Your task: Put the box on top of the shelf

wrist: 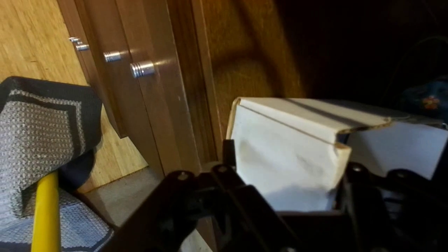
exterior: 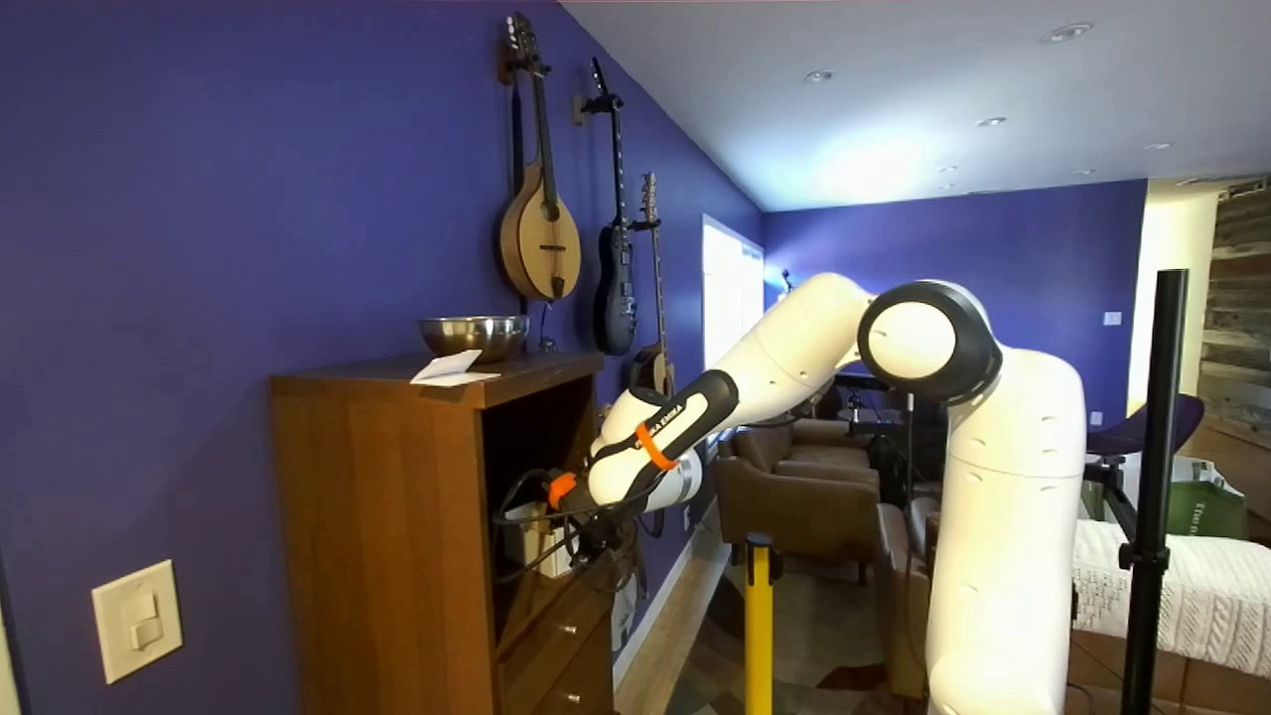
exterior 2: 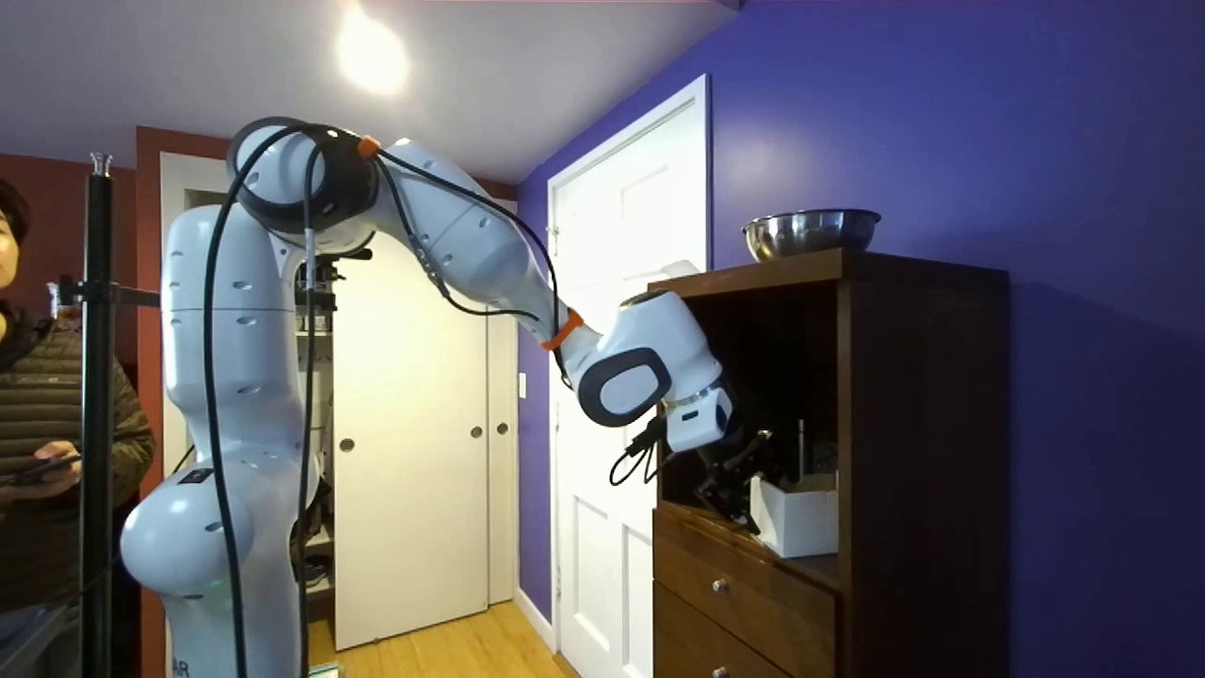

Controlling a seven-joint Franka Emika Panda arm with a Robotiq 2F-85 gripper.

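Observation:
The cream-white cardboard box (exterior: pixel 554 558) stands at the front of the open compartment of the brown shelf (exterior: pixel 377 536). In an exterior view, the box (exterior 2: pixel 810 523) is open at the top, by the side panel of the shelf (exterior 2: pixel 923 424). My gripper (exterior 2: pixel 750 499) reaches into the compartment. In the wrist view, the box (wrist: pixel 280 157) lies between the fingers of my gripper (wrist: pixel 288 175), one at its lower edge, one at its open rim. Both fingers are closing on it but do not yet press on it, and its wall looks flat. I cannot tell whether it is off the compartment floor.
A metal bowl (exterior: pixel 477 338) and a flat pale paper-like item (exterior: pixel 455 372) lie on the shelf's top. Drawers with knobs (wrist: pixel 142 69) are below the compartment. The compartment's upper board and side panels surround my gripper. A yellow post (exterior: pixel 759 626) stands on the floor nearby.

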